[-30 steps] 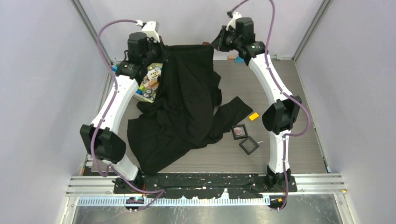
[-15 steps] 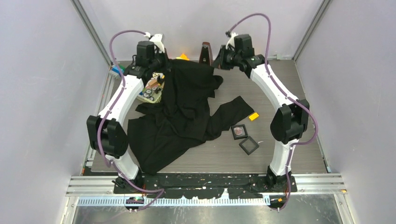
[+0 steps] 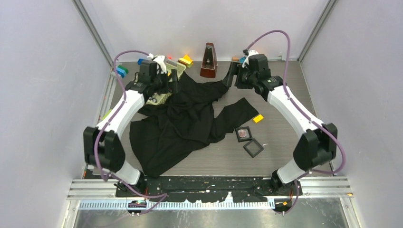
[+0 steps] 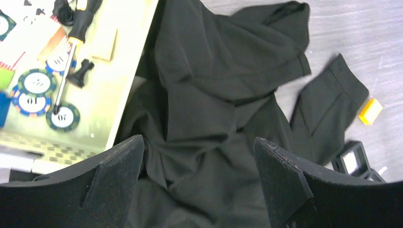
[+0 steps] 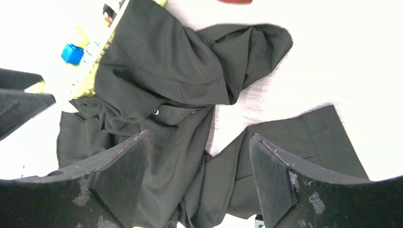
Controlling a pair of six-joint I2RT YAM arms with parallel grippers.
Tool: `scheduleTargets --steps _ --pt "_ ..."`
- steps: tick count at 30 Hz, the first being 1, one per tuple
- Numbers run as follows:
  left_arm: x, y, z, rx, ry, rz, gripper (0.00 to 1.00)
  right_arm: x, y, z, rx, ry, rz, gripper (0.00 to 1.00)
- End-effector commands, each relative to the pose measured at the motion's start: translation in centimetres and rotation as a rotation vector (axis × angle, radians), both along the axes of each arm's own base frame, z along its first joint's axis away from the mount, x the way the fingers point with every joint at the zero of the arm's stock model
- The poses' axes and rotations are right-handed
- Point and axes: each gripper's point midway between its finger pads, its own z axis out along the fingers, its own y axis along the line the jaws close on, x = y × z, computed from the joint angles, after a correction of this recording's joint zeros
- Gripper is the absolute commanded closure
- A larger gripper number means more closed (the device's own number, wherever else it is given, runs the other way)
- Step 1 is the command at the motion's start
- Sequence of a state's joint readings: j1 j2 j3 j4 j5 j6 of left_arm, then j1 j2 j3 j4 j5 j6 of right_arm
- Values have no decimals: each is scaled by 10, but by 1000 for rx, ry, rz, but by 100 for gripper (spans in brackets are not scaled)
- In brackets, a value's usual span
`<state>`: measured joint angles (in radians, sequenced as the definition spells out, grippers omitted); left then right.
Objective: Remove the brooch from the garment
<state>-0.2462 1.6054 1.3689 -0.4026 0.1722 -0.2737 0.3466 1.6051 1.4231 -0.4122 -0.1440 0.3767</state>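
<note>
The black garment (image 3: 183,121) lies crumpled on the table, its upper part bunched toward the back. The brooch (image 3: 243,133), a small pinkish disc, sits in a black square tray (image 3: 237,129) just right of the garment's sleeve, off the cloth. My left gripper (image 3: 175,81) hovers open over the garment's upper left edge; in its wrist view the left gripper (image 4: 199,156) has folds of garment (image 4: 214,90) below it. My right gripper (image 3: 232,75) hangs open above the upper right corner. In its own view the right gripper (image 5: 199,152) holds nothing, with the garment (image 5: 161,71) beneath.
A yellowish basket (image 4: 109,90) with poker chips and small tools stands beside the garment's upper left side. A brown metronome (image 3: 208,61) stands at the back. A yellow block (image 3: 258,118) and a second black tray (image 3: 253,148) lie to the right. Coloured blocks sit along the back edge.
Both grippers were shut on the garment's top edge, holding it up. They have opened, the cloth has dropped to the table, and both arms have lowered.
</note>
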Motion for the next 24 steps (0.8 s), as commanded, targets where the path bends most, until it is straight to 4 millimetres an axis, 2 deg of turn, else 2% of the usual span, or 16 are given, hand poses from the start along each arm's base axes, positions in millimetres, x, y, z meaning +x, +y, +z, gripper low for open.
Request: scheduleTargets --steps 1,4,5,6,7,8,9,10,11,15,19,20,21,22,23,24 --pt "-33 4 55 -71 -138 -5 12 -7 -12 48 60 -162 -65 18" --pt "-68 7 42 -76 -89 1 13 -26 -20 29 70 -111 -92 19" --pt "-79 12 35 -74 -77 24 12 -30 -28 35 64 -131 -124 19" --pt "-88 19 31 -69 -83 46 11 -36 -33 20 46 -109 -143 19" --pt "-97 25 27 -57 -105 62 9 -38 -44 29 36 -158 -191 19" --pt "-104 33 22 -28 -131 73 5 -45 -51 12 6 -146 -205 18" --pt "-109 41 22 -3 -175 83 2 -47 -60 24 6 -209 -237 18" --pt "-111 50 18 25 -209 117 1 -53 -66 7 -28 -206 -240 18" --pt "-114 56 17 30 -238 142 0 -53 -74 20 -30 -288 -265 18" --pt "-118 80 2 54 -300 267 0 -65 -108 7 -92 -390 -385 16" --pt "-115 105 -27 136 -353 377 0 -74 -148 -23 -273 -389 -507 14" --pt "-114 114 -36 170 -363 410 0 -71 -153 -20 -269 -426 -539 14" --pt "-114 123 -45 210 -372 439 0 -75 -165 -38 -305 -415 -577 14" --pt "-113 131 -51 245 -384 470 0 -71 -168 -31 -279 -470 -604 15" --pt "-113 139 -58 278 -390 496 0 -76 -177 -49 -307 -459 -621 14" --pt "-110 143 -62 302 -404 507 0 -73 -179 -45 -285 -503 -637 14"
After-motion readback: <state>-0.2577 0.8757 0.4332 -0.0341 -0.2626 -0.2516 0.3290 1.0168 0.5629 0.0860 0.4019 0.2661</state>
